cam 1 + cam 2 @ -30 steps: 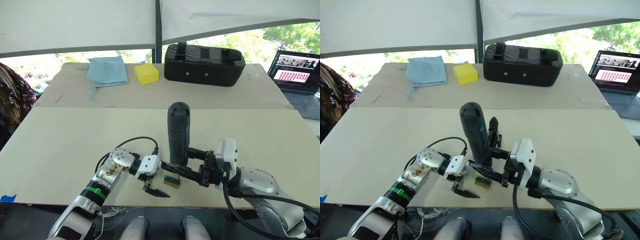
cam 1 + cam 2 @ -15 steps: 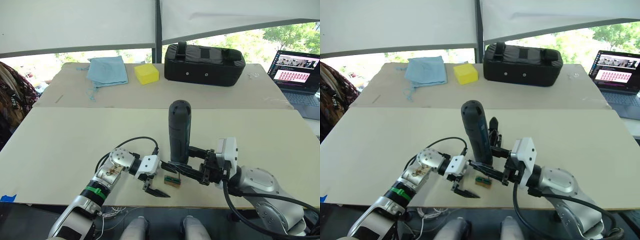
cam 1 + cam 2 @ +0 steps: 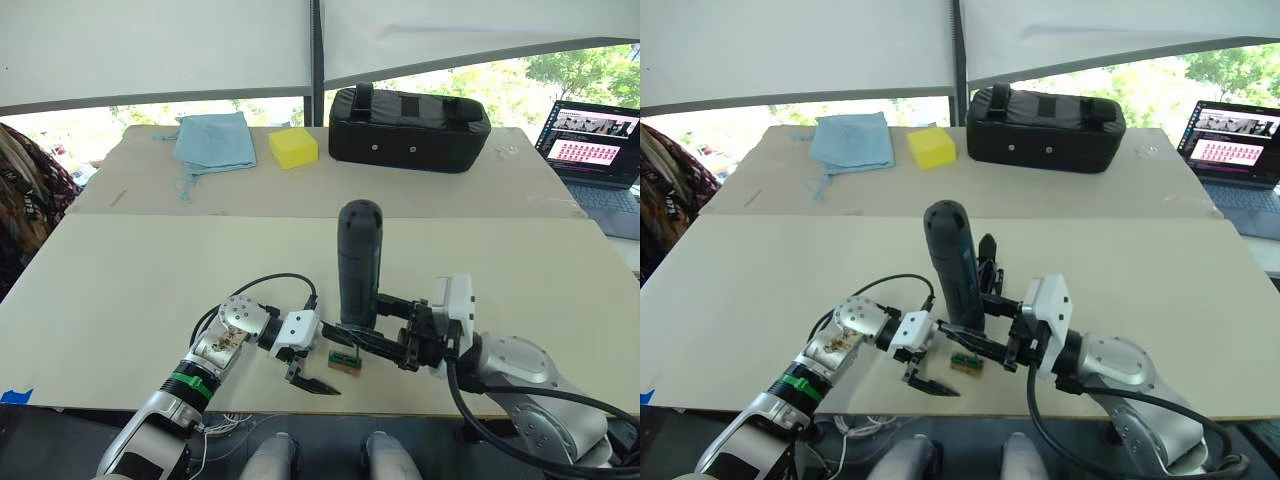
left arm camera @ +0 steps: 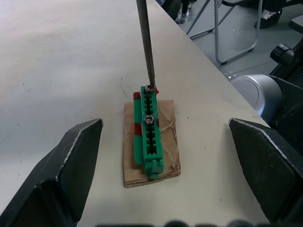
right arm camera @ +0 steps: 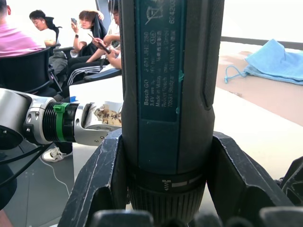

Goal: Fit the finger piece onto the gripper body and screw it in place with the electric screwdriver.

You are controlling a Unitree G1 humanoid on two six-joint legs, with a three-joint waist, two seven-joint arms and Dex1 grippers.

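1. We see the electric screwdriver (image 3: 359, 265) standing upright near the front edge of the counter (image 3: 150, 280), its rounded end up and its thin metal bit (image 4: 145, 45) pointing down.
2. Our right gripper (image 3: 375, 325) has its fingers (image 5: 102, 182) closed on the lower part of the screwdriver's barrel, one on each side, as the right wrist view shows.
3. The bit's tip rests at one end of a green slotted strip (image 4: 148, 130) that lies on a small piece of brown card (image 4: 152, 142) on the counter; a screw head (image 4: 149, 119) sits in the strip near its middle.
4. Our left gripper (image 3: 310, 383) is just beside the card at the counter's front edge, its fingers (image 4: 71, 161) spread wide apart and holding nothing; the green strip lies between them, touching neither.
5. In the right eye view a small black mechanism with an upright pointed finger, which we take for the gripper body (image 3: 987, 262), stands just behind the screwdriver, largely hidden by it.
6. We cannot make out the finger piece as a separate part.
7. On the far counter lie a blue cloth (image 3: 213, 140), a yellow sponge (image 3: 293, 147) and a large black case (image 3: 408, 128); a laptop (image 3: 597, 150) stands open at the far right.
8. People (image 5: 71, 33) sit in the background of the right wrist view.
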